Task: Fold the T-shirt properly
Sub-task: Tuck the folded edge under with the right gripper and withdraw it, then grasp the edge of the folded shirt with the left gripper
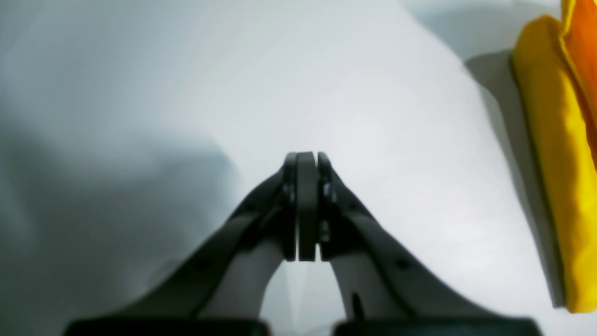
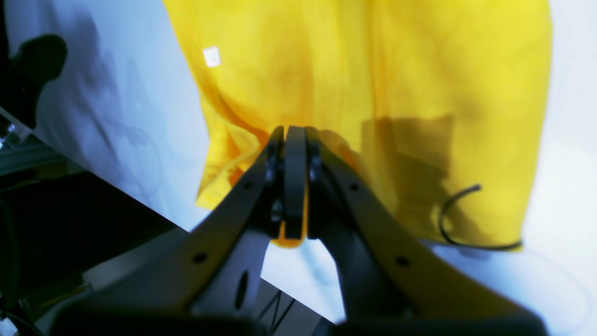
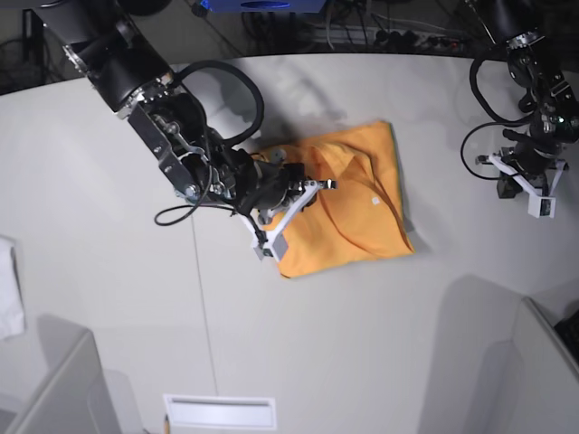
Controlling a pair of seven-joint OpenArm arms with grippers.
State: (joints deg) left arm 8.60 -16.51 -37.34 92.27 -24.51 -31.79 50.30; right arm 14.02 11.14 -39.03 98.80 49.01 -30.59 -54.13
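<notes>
The T-shirt (image 3: 362, 217) lies partly folded as a rumpled orange-yellow rectangle in the middle of the white table (image 3: 298, 344). My right gripper (image 3: 326, 184) reaches over its left part from the left. In the right wrist view the right gripper (image 2: 294, 133) is shut on nothing above the yellow T-shirt (image 2: 373, 84). My left gripper (image 3: 525, 174) hangs far to the right, away from the shirt. Seen from the left wrist, the left gripper (image 1: 305, 156) is shut on nothing above bare table, and the T-shirt (image 1: 557, 163) shows only at the right edge.
A white cloth (image 3: 9, 298) lies at the table's left edge. A white sheet (image 3: 220, 411) sits at the front edge. Grey panels stand at the front left (image 3: 50, 389) and front right (image 3: 534, 380). Cables (image 3: 398, 36) run behind the table.
</notes>
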